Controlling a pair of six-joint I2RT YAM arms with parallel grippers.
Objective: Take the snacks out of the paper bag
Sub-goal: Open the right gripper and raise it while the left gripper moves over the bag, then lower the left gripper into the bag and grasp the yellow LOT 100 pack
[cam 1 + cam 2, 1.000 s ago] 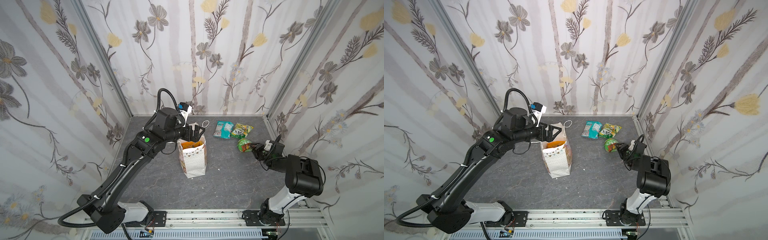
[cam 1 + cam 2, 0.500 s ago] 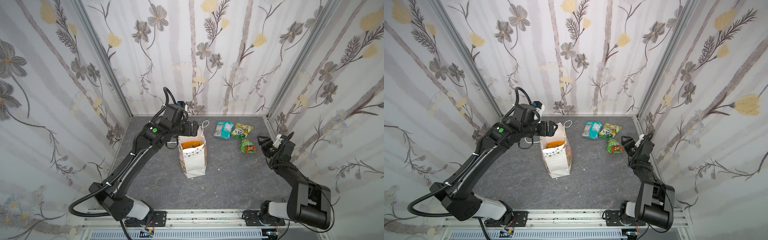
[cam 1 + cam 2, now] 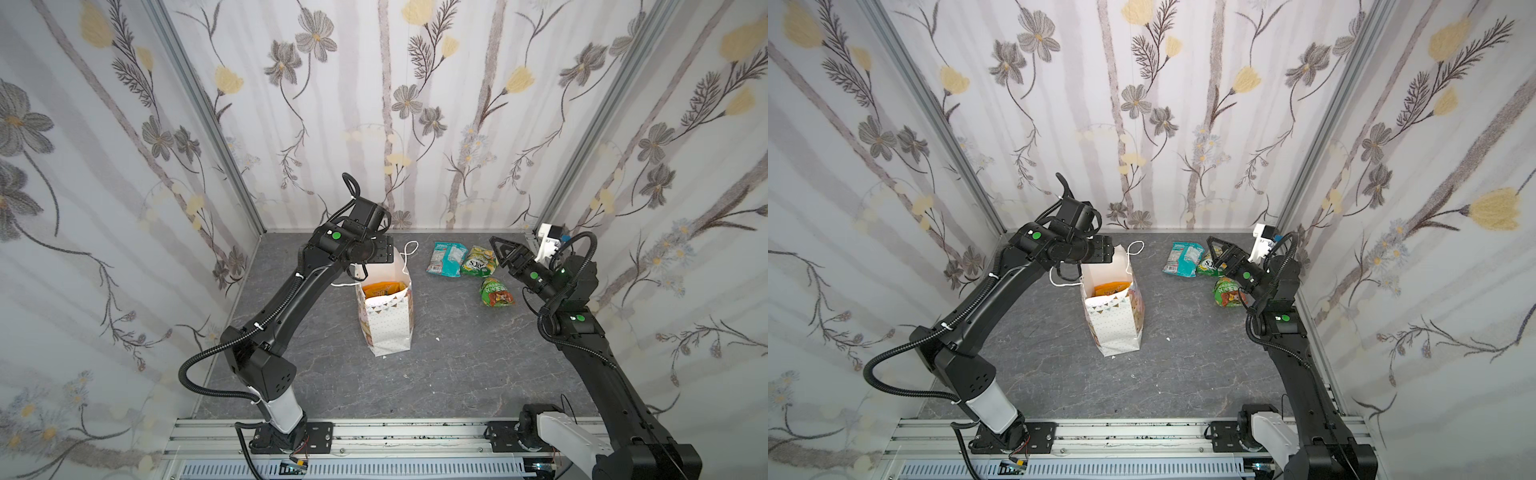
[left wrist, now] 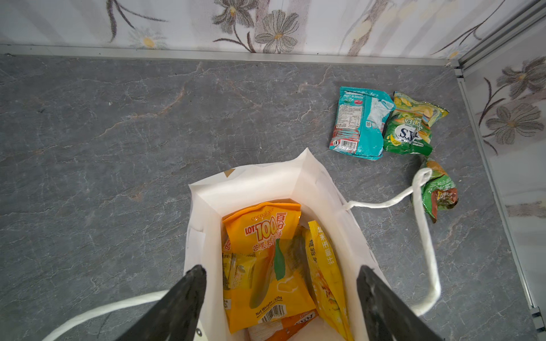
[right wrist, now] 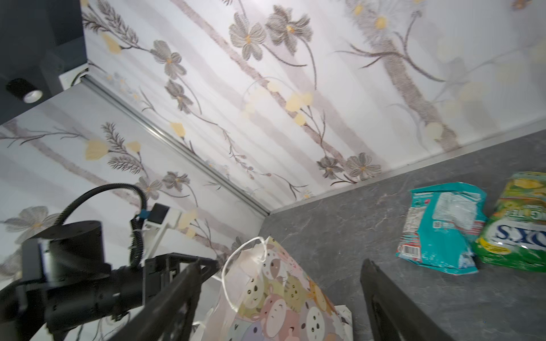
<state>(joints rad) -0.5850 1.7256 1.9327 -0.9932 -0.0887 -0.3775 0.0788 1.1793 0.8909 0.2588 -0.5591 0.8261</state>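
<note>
Over mid-surface paper bag point(image 4: 251, 183) | left gripper point(image 4: 280, 268) spread, empty | best: descend straight, pinch top of orange packet point(image 4: 266, 236), avoid walls | right gripper point(image 3: 497, 252) spread, empty, right edge

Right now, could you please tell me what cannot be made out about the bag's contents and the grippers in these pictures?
- Left gripper: its own wrist hides the fingers in both top views, above the paper bag.
- Snacks inside: in the left wrist view the large orange-yellow packet overlaps the rest and the frame edge cuts them; count unsure.
- Green packet with a white label: the right gripper covers part of it in a top view.
</note>
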